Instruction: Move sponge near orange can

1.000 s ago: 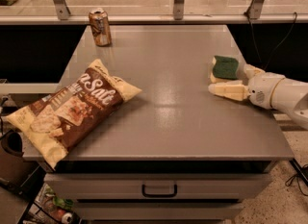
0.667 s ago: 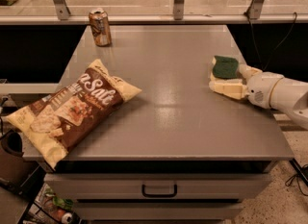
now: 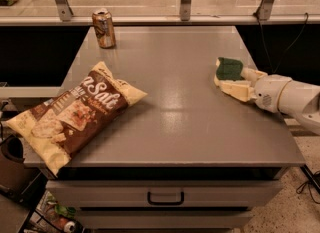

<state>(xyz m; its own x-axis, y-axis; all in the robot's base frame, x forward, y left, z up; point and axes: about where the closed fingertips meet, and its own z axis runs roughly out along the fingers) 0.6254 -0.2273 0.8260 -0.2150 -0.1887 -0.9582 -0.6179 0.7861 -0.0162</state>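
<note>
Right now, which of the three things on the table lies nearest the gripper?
The green-topped sponge, between the gripper's fingers on the right side. The orange can stands far back on the left; the snack bag lies front left.

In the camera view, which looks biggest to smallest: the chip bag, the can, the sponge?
1. Chip bag
2. Orange can
3. Sponge, between the gripper's fingers at the table's right side
Can and sponge look close.

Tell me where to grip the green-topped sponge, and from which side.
Grip the small rectangular sponge with the dark green top across its pale foam sides, coming from the right: it lies flat near the grey table's right edge, and the gripper is already closing on it there.
</note>
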